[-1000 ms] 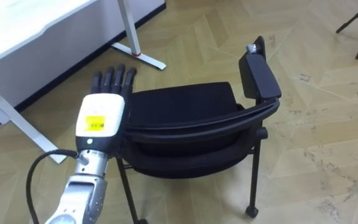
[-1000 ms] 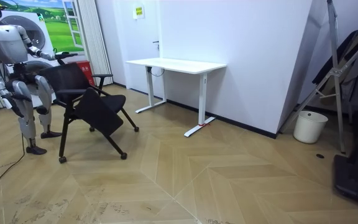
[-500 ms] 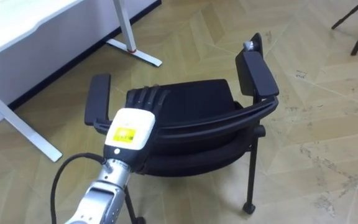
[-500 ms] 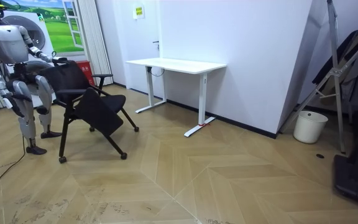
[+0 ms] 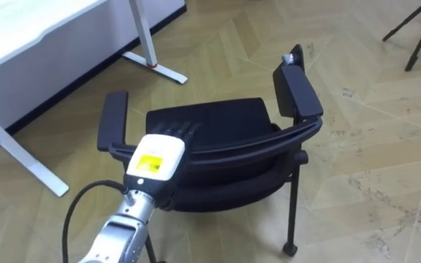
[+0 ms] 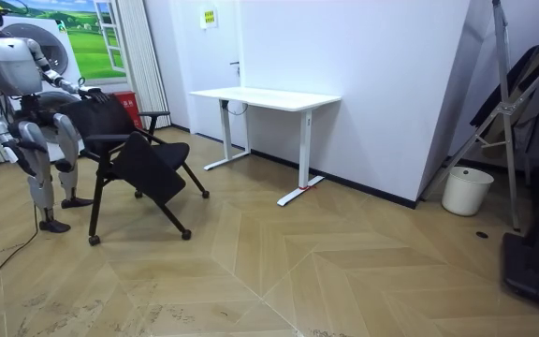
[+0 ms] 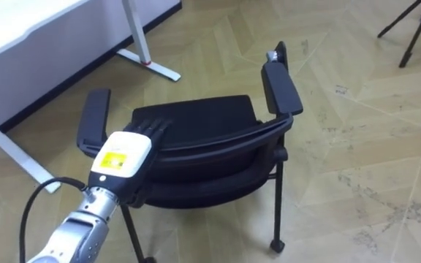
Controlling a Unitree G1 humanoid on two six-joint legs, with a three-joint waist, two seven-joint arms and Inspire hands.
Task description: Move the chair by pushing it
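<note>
Floor: pale wood parquet (image 5: 371,146), smooth; a white desk (image 5: 20,36) stands in the upper left of the eye views.
Chair: the black chair (image 5: 218,172) fills the middle of the eye views, with its back to the robot and its seat (image 5: 210,117) pointing to the upper edge. In the room view it is at the left, between the robot and the desk and well apart from the desk.
Left hand: the left hand (image 5: 156,162) lies on the top of the backrest (image 5: 269,140), left of centre. Its fingers (image 5: 183,132) are straight and released, reach over the edge toward the seat and grasp nothing.
Contact: the palm seems to rest on the backrest; how firmly it presses I cannot tell.
Handling: probably a stiff tube frame with slightly soft padding, and not heavy. A caster (image 5: 289,250) shows under the leg at lower right, so it should roll rather than scrape.
Risk: a push left of the middle may turn the chair; a high push may tip it.
Where to hold: the top of the backrest, nearer its middle, with a flat palm. The armrest (image 5: 112,120) is a second choice.
</note>
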